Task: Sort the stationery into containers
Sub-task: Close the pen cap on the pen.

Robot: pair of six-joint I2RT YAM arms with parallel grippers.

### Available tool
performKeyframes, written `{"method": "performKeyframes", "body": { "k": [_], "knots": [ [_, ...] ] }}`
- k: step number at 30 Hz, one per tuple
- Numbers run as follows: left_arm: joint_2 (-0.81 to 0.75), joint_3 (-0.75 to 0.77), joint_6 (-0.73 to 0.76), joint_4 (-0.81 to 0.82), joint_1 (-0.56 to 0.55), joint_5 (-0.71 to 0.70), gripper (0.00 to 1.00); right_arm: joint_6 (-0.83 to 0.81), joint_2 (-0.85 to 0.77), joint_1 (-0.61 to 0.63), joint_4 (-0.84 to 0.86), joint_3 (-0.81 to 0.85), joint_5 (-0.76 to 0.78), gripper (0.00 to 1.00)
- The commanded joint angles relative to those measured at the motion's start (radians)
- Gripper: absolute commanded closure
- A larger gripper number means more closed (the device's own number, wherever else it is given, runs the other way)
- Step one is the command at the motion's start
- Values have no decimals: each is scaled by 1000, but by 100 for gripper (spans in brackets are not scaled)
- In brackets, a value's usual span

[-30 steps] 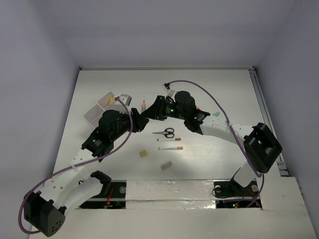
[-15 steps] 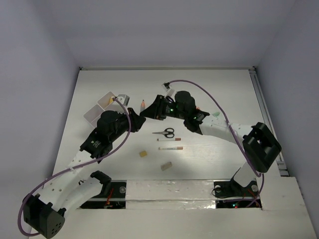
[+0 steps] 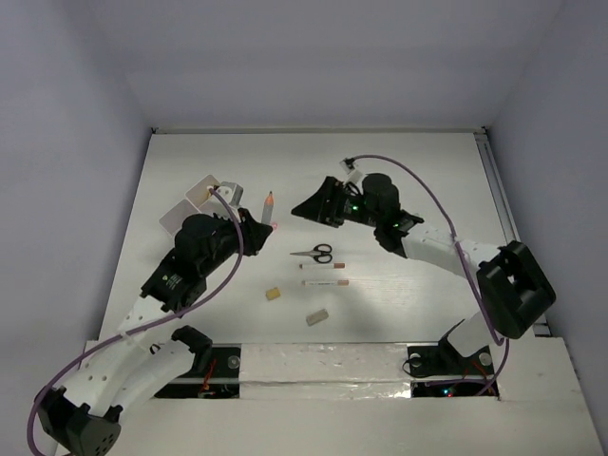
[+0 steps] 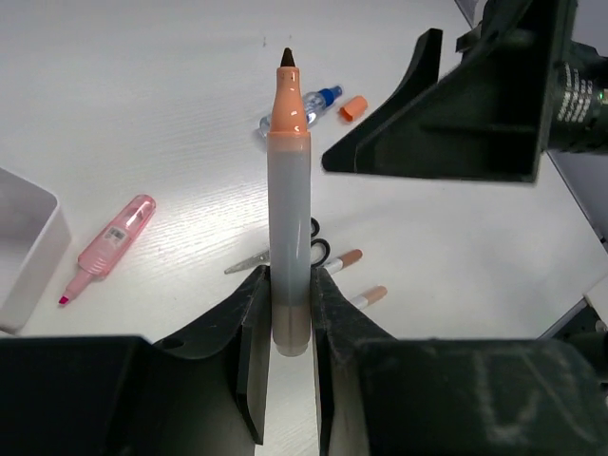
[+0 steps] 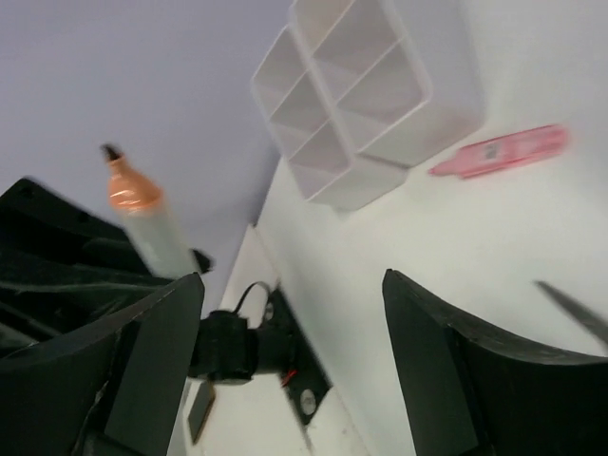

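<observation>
My left gripper (image 3: pixel 256 226) is shut on a grey marker with an orange tip (image 3: pixel 267 205) and holds it upright above the table; in the left wrist view the marker (image 4: pixel 288 190) stands between the pads (image 4: pixel 288 323). My right gripper (image 3: pixel 302 209) is open and empty, just right of the marker, also in its own view (image 5: pixel 294 361). The white compartment tray (image 3: pixel 195 201) sits far left (image 5: pixel 361 95). A pink highlighter (image 4: pixel 109 242) lies beside it. Scissors (image 3: pixel 313 254), two pens (image 3: pixel 325 282), a yellow block (image 3: pixel 273 294) and a beige block (image 3: pixel 317 317) lie mid-table.
An orange cap (image 4: pixel 352 106) and a small clear blue-tipped piece (image 4: pixel 318 100) lie far beyond the marker. The table's raised rail (image 3: pixel 494 180) runs along the right edge. The arm bases stand at the near edge.
Both grippers met at the marker earlier. Now the right gripper has let go and drawn back to the right. The left gripper keeps the marker and has shifted slightly left.
</observation>
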Motion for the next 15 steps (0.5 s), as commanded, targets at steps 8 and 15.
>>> {"method": "performKeyframes", "body": {
  "k": [8, 15],
  "knots": [
    [-105, 23, 85, 43, 2, 5, 100, -301, -86, -159, -494, 45, 554, 91],
    [-189, 4, 79, 41, 2, 45, 100, -356, 36, -288, -638, 133, 687, 78]
  ]
}}
